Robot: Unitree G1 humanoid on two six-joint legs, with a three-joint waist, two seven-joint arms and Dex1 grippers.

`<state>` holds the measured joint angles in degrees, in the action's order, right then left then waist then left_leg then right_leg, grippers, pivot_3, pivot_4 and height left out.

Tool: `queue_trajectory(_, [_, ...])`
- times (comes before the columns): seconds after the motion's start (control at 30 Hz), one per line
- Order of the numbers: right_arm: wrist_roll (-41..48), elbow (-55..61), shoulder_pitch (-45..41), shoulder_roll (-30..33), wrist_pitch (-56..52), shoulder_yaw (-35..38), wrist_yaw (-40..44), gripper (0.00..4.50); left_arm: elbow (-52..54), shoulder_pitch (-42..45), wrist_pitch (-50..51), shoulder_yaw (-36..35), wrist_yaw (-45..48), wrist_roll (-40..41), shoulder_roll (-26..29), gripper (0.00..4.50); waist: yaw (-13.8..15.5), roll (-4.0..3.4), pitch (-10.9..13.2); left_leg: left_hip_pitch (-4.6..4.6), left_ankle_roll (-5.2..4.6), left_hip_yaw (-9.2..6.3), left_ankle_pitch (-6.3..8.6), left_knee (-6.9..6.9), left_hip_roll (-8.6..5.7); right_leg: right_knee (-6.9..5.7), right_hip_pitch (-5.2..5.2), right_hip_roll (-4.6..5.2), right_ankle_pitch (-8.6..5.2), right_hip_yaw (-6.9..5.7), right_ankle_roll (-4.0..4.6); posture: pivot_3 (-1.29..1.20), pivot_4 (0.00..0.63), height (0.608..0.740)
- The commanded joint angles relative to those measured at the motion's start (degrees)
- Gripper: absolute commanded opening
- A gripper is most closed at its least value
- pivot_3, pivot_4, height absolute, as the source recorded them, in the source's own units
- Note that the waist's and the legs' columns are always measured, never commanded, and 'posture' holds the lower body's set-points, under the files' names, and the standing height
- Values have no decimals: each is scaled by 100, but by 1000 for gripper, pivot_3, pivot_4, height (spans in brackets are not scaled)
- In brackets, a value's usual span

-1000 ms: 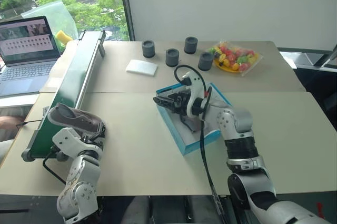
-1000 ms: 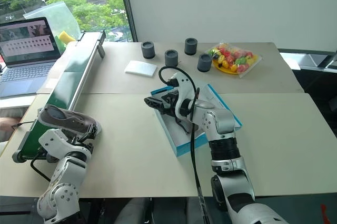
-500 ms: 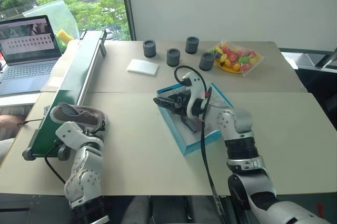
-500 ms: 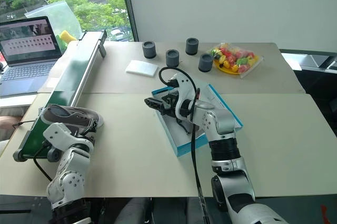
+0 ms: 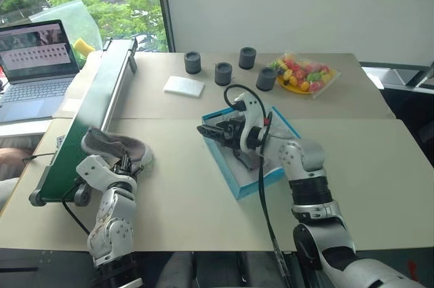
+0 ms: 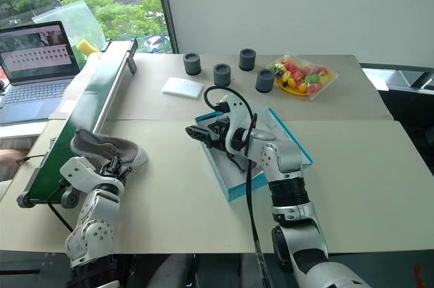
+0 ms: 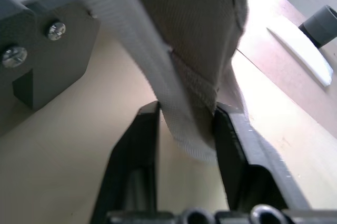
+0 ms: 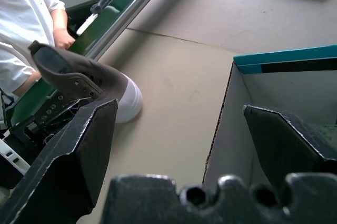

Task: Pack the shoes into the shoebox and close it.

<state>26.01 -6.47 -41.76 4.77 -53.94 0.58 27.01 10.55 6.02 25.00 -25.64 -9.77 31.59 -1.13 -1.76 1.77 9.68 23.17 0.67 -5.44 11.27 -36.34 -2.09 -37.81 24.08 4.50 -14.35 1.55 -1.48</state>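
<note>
Gripping one shoe (image 5: 114,147) by the rim of its opening, my left gripper (image 7: 185,129) has its two fingers pinched on the fabric edge, as the left wrist view makes plain. That shoe sits at about eight o'clock on the table (image 5: 190,200), its toe pointing toward the middle, just beside the green conveyor (image 5: 95,108) that runs along the nine o'clock edge. Holding it by the rim leaves the sole free, which I judge suits a lift and a sole-down set into the box.

My right gripper (image 5: 211,130) hangs with fingers spread wide over the far-left corner of the shoebox (image 5: 234,179), which lies open near the centre of the table, white inside. I cannot tell whether it is steadying the box wall or merely waiting. A dark shape inside the box under my right arm may be the other shoe; too hidden to say.

Farther off at twelve o'clock: four dark cylinders (image 5: 222,73), a white pad (image 5: 183,86), a bag of candy (image 5: 302,74). A laptop (image 5: 34,64) stands at ten o'clock.
</note>
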Motion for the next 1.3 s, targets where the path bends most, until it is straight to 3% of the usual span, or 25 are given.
queue_trajectory(0.03, [46, 78, -9, -33, 171, 18, 6, 4500, 185, 47, -197, 26, 12, -49, 49, 52, -2, 0, 0, 0, 0, 0, 0, 0, 0, 0, 1, 0, 0, 0, 0, 0, 150, 740])
queue_trajectory(0.37, [41, 79, -26, -23, 177, 28, -28, 4500, 560, -151, -411, 563, 404, -456, 277, 4, -3, 0, 0, 1, 0, 0, 0, 1, 0, 1, 1, -1, 0, 0, 0, 0, 150, 740])
queue_trajectory(0.53, [307, 169, -140, -53, -149, 228, -41, 4500, 1494, -544, -133, 1239, 1187, -661, 1025, 4, -8, 0, 0, 3, 0, 0, 0, 2, 2, 1, 4, -2, 0, 0, 1, 0, 150, 740])
queue_trajectory(0.77, [1409, -631, -900, 47, -1457, 1169, 272, 4500, 2184, -993, 635, 1533, 2008, -8, 1694, 4, -70, -4, 3, -8, 0, 14, 0, 6, 8, -3, 4, -6, 1, 17, 2, 0, 150, 740])
queue_trajectory(0.87, [1778, -1041, -1276, 219, -1888, 1366, 607, 4500, 2455, -1023, 1065, 1678, 2240, 523, 1758, 4, -64, -5, 3, -7, -1, 14, 0, 7, 8, -1, 4, -7, 1, 16, 3, 0, 150, 740])
queue_trajectory(1.0, [1901, -550, -1183, 749, -1770, 532, 1886, 4500, 2736, -932, 1636, 1459, 2383, 2055, 1634, 4, -54, -5, 3, 0, -7, 16, 4, 6, 8, 11, 3, -6, 1, 15, 2, 0, 150, 740])
queue_trajectory(1.13, [1928, -443, -1126, 1190, -1612, -59, 2888, 4500, 2778, -831, 2013, 1171, 2404, 3582, 1893, 4, -85, -5, 3, 1, -13, 18, 8, 5, 12, 15, 4, -7, 2, 16, 1, 0, 150, 740])
queue_trajectory(1.3, [1860, -428, -1106, 1389, -1534, -415, 3342, 4500, 2628, -672, 2080, 1111, 2218, 4086, 2231, 4, -81, -5, 3, -9, -14, 26, 8, 4, 13, 12, -1, -9, 2, 22, 1, 0, 150, 740])
